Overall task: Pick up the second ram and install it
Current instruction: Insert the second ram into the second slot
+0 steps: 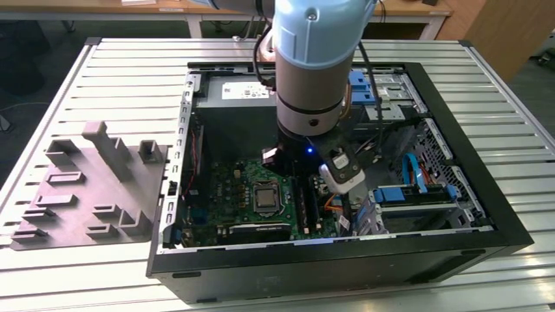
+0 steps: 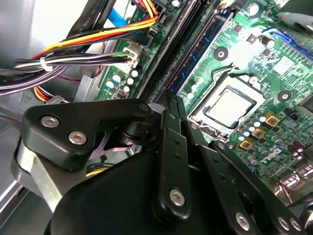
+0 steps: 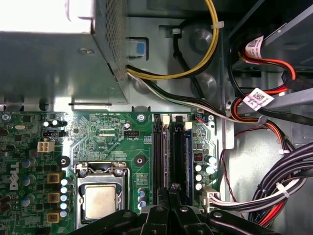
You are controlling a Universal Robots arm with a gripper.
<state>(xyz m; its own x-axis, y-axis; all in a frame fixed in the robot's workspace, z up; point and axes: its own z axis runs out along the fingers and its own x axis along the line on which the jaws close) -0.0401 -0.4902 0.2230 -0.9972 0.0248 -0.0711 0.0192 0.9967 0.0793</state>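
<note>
My gripper point(image 3: 169, 192) hangs low over the green motherboard point(image 3: 105, 132), its fingers drawn together above the long black memory slots point(image 3: 159, 156). A thin dark stick on edge, the second ram point(image 3: 173, 159), runs from between the fingertips along one slot. In the slot beside it sits a blue-green memory stick point(image 2: 205, 49). In the second wrist view the gripper point(image 2: 167, 98) meets the slot row close to the CPU socket point(image 2: 230, 105). The exterior view has the arm's wrist point(image 1: 308, 123) standing inside the open computer case point(image 1: 347, 260).
The grey power supply point(image 3: 49, 54) lies just beyond the board. Bundled cables point(image 3: 279, 191) crowd the side of the slots away from the CPU socket. Blue drive bays point(image 1: 416, 195) fill the exterior view's right of the case. A grey moulded fixture point(image 1: 87, 188) lies on the table.
</note>
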